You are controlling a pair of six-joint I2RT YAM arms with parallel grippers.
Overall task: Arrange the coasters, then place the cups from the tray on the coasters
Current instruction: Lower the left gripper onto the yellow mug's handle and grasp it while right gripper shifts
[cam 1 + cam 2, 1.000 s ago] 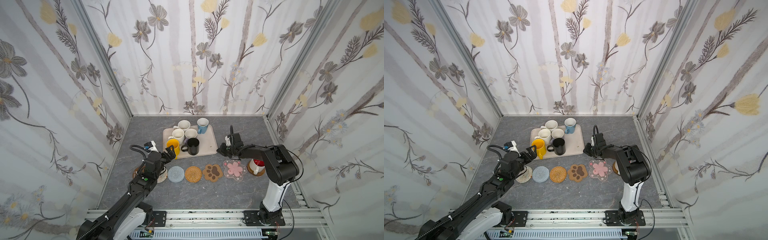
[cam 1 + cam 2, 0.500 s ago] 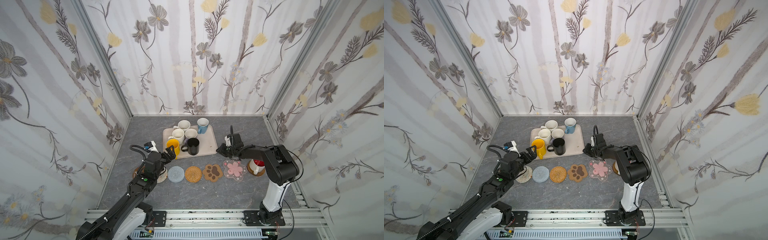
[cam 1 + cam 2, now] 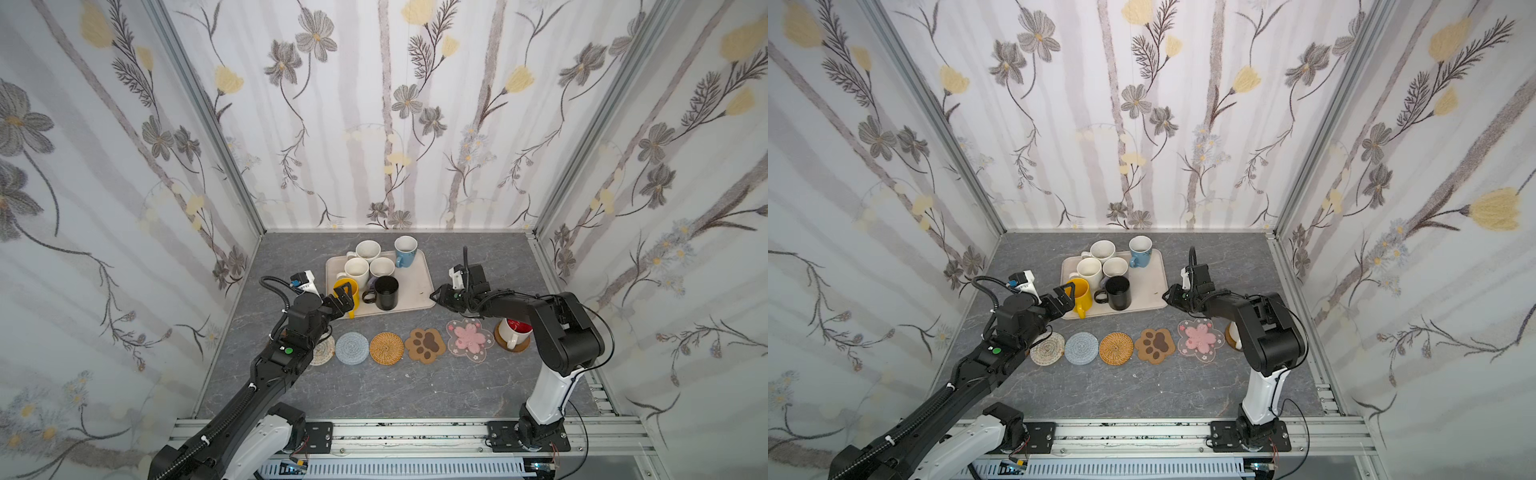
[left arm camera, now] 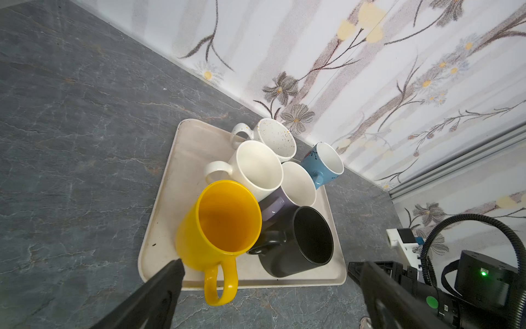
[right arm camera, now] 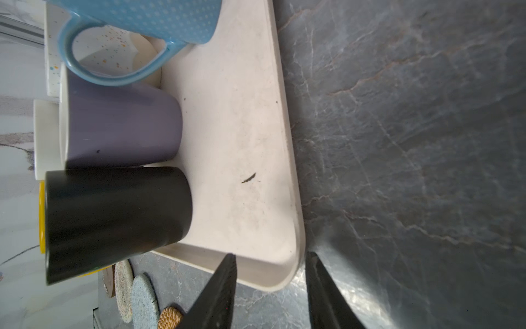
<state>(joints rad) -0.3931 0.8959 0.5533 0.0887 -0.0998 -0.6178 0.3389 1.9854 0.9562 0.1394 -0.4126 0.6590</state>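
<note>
**Tray** (image 3: 417, 286): cream-beige, on grey tabletop. All places given rel. to it.

- **On tray:**
  - yellow mug (image 3: 344, 286) at front-left corner, handle overhanging the rim
  - black mug (image 3: 386, 293) next to it on the R
  - lavender mug (image 5: 119, 128) behind the black one
  - plain cream mug (image 3: 356, 269) and speckled cream mug (image 3: 368, 250) toward back-left
  - light blue mug (image 3: 405, 251) at back edge
  - R half bare
- **Off tray, row in front, L to R:**
  - beige woven coaster (image 3: 325, 354), part under the L wrist
  - blue crochet coaster (image 3: 352, 348)
  - rattan coaster (image 3: 386, 348)
  - paw coaster (image 3: 428, 344)
  - pink blossom coaster (image 3: 469, 338)
  - wooden disc (image 3: 521, 345), which carries the white mug w/ red inside (image 3: 513, 330)
- **Left arm:** long, low stretch from its base toward the front-left corner.
- **Left gripper** (image 3: 347, 296): at the yellow mug. Jaws spread wide, holding nothing. In the wrist view one tip sits by the mug's base and the other is well past the black mug. Can't tell if there's contact.
- **Right arm:** white link upright, elbow folded high. Forearm runs level over the red-inside mug toward the front-right corner.
- **Right gripper** (image 3: 434, 296): low at that corner. Jaws partly spread, nothing clamped. The corner rim shows in the gap.
</note>
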